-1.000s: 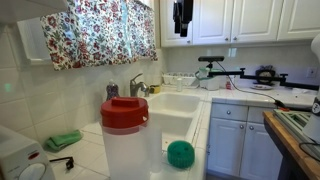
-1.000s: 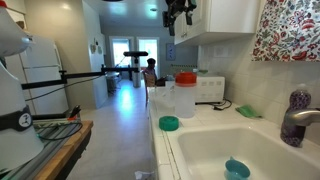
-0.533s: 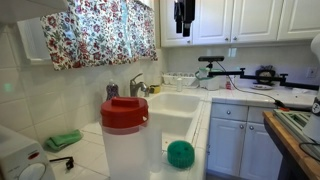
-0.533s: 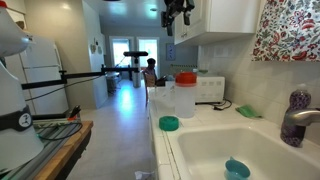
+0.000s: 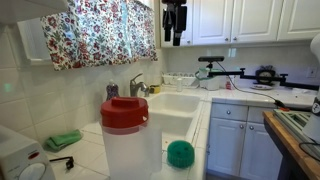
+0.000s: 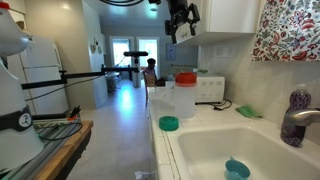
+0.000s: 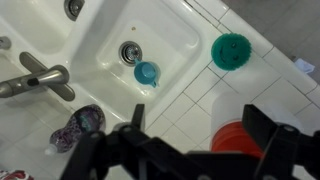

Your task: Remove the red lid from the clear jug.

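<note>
The clear jug [image 5: 131, 155] stands on the tiled counter with the red lid [image 5: 124, 113] on its top. Both also show in an exterior view, the lid [image 6: 186, 78] on the jug [image 6: 183, 101], beside the sink. In the wrist view the red lid [image 7: 236, 138] lies low at the right, seen from above. My gripper [image 5: 176, 24] hangs high near the upper cabinets, far above the jug; it also shows in an exterior view [image 6: 178, 17]. Its fingers [image 7: 200, 125] are spread apart and hold nothing.
A green round ball-like object [image 5: 180, 153] lies on the counter by the jug, also in the wrist view [image 7: 231, 49]. The white sink [image 7: 100, 45] holds a small blue object [image 7: 146, 73]. A faucet [image 5: 137, 88], a purple soap bottle [image 6: 298, 103], a green cloth [image 5: 64, 140] and floral curtains [image 5: 100, 30] are near.
My gripper has shifted a little sideways and lower near the cabinets. The jug and lid have not moved.
</note>
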`<state>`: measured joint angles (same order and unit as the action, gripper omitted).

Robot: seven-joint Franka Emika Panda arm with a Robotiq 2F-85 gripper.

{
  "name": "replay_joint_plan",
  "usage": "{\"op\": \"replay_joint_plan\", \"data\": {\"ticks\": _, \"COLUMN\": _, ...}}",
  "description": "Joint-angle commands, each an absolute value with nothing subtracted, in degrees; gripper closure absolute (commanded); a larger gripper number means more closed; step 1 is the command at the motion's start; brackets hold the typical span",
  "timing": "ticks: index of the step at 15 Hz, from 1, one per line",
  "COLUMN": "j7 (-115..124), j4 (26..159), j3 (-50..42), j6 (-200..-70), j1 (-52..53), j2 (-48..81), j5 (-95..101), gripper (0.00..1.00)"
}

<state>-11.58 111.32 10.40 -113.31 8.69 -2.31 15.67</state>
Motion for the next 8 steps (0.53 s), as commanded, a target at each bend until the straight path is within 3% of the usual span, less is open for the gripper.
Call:
{"op": "replay_joint_plan", "data": {"ticks": 1, "j7": -15.9, "j4": 107.9, "j3": 10.3, "j6": -115.7, "j1": 9.4, "j2": 2.3, "j5": 13.3, "gripper": 0.0}}
{"op": "replay_joint_plan", "data": {"ticks": 8, "j7": -13.9, "j4": 104.9, "j3": 12.5, "j6": -115.1, "j1": 12.8, "j2": 8.6, "j5": 17.9, "gripper": 0.0}}
